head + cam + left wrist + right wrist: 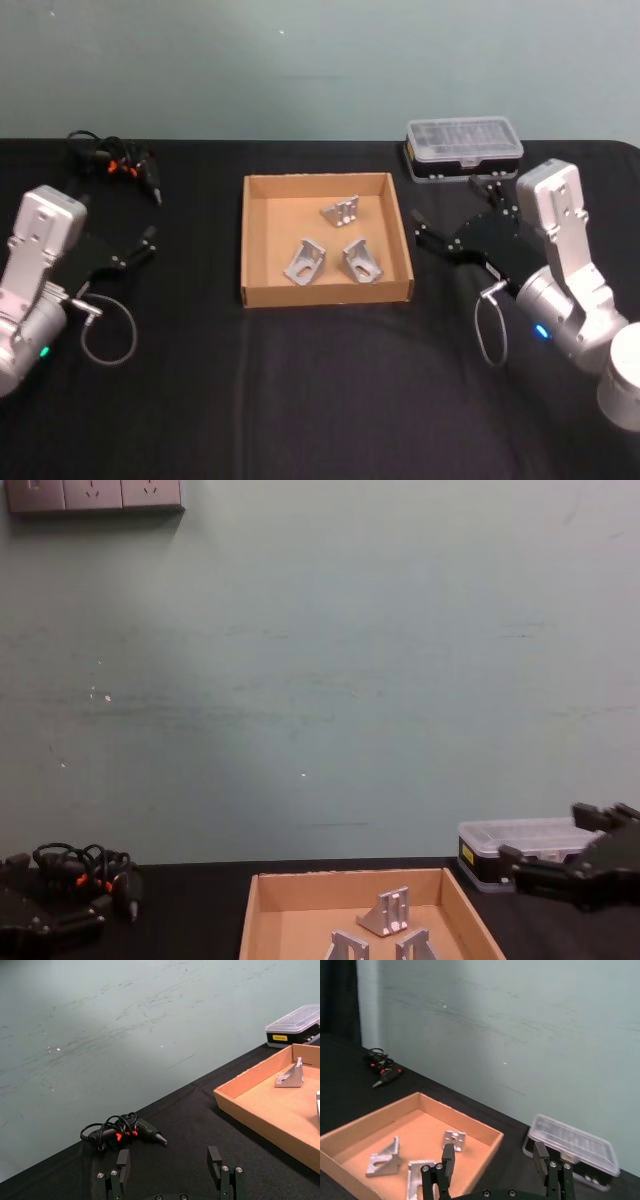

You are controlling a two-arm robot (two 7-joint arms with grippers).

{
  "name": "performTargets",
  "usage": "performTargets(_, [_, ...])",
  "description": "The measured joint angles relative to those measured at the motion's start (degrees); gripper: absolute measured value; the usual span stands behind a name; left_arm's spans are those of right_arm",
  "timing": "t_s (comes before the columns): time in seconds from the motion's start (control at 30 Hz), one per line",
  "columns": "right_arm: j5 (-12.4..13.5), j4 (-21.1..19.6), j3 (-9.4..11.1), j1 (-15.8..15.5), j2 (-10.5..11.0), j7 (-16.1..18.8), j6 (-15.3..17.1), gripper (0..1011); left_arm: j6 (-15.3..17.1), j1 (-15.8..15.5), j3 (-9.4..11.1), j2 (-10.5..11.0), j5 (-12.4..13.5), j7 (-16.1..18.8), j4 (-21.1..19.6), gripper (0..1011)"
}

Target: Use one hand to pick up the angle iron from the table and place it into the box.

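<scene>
Both hands sit nearest the head camera, flanking the box [258, 296]: the left hand [140, 247] hovers over the table [320, 400] well to the box's left, fingers spread wide and empty; the right hand [455, 215] hangs just right of the box, also spread wide and holding nothing. Three angle irons [304, 261] lie inside the box on its floor, apart from one another; none shows on the bare table. Each looks like cast metal: rigid, fairly heavy for its bulk, smooth enough to slip. A pinch across one flat flange, clear of the ribbed corner, would likely hold best.
</scene>
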Motion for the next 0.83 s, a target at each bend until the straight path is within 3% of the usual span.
performTargets(0.4, [-1.0,-1.0,4.5,-6.5,-0.8,-3.2,-3.1,1000,0.0,0.0,0.0,0.0,0.0,0.0,0.0,1011])
performTargets(0.83, [-1.1,-1.0,4.5,-6.4,-0.8,-3.3,-3.1,1000,0.0,0.0,0.0,0.0,0.0,0.0,0.0,1011])
